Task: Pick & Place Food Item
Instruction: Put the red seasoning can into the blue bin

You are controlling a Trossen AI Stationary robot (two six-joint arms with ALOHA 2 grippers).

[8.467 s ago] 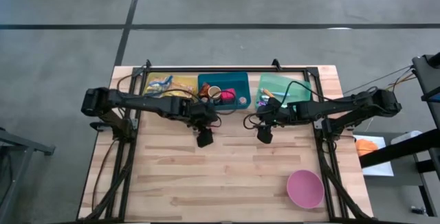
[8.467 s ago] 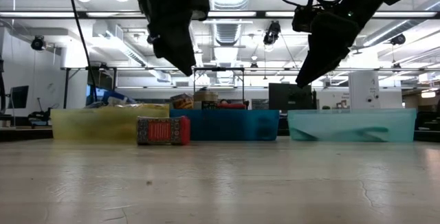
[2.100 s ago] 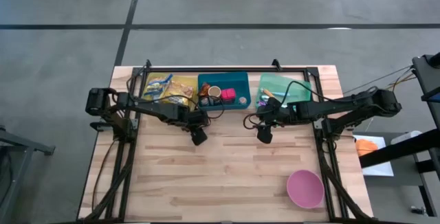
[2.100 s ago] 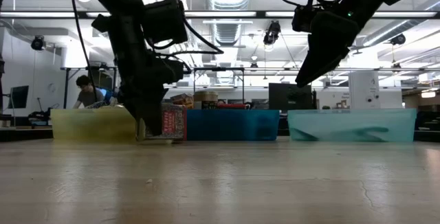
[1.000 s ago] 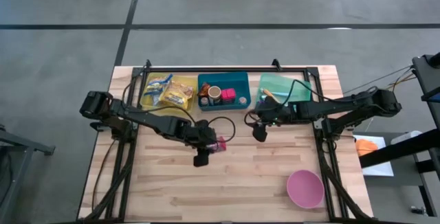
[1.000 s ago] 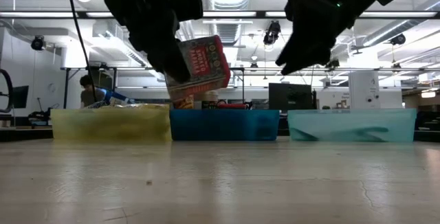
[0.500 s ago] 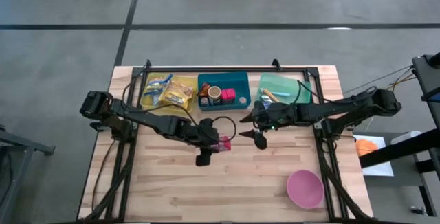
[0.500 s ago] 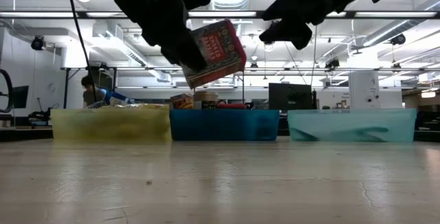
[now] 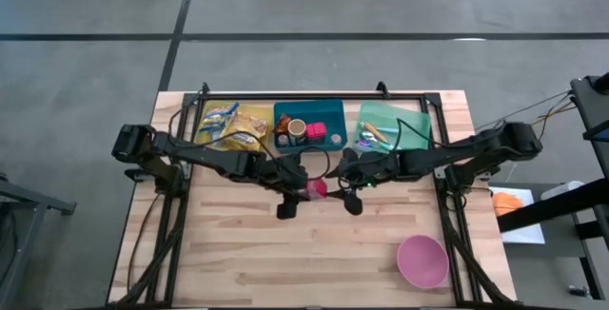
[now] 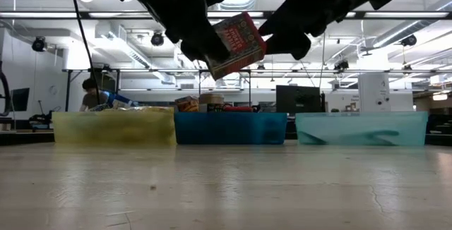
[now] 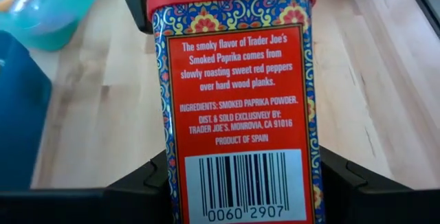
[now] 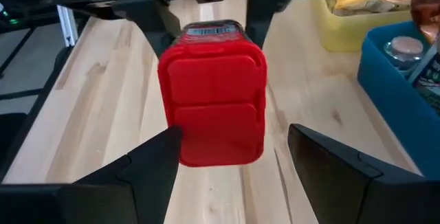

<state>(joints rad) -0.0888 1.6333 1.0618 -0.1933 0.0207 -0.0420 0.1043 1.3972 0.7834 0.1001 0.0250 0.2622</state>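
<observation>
A paprika tin (image 11: pixel 240 93) with a red lid and a patterned red label hangs in the air over the middle of the table (image 9: pixel 314 188). My left gripper (image 11: pixel 240 176) is shut on it from the table's left. My right gripper (image 12: pixel 234 133) faces it from the right and is open. Its two fingers stand on either side of the tin's red lid (image 12: pixel 213 107); I cannot tell whether they touch it. In the low view the tin (image 10: pixel 239 43) is tilted, well above the tabletop, between the two grippers. My left gripper pinches the tin between its two fingers (image 11: pixel 155 176), one on each narrow side near the bottom end by the barcode (image 11: pixel 177 176). The fingers come from the table's left, slanting down, and lie along the tin. The tin is lifted clear and tilted, with its lid end toward my right gripper.
Three bins stand along the far edge: a yellow bin (image 9: pixel 233 125) with packets, a blue bin (image 9: pixel 309 125) with jars and a teal bin (image 9: pixel 390 125). A pink bowl (image 9: pixel 422 261) sits at the near right. A person (image 10: pixel 88 92) shows far behind the table.
My left gripper has carried the tin toward the table's right, and the tin has tipped further over. My right gripper has moved toward the table's left, tipping nearer level, until its fingers stand around the tin's lid.
</observation>
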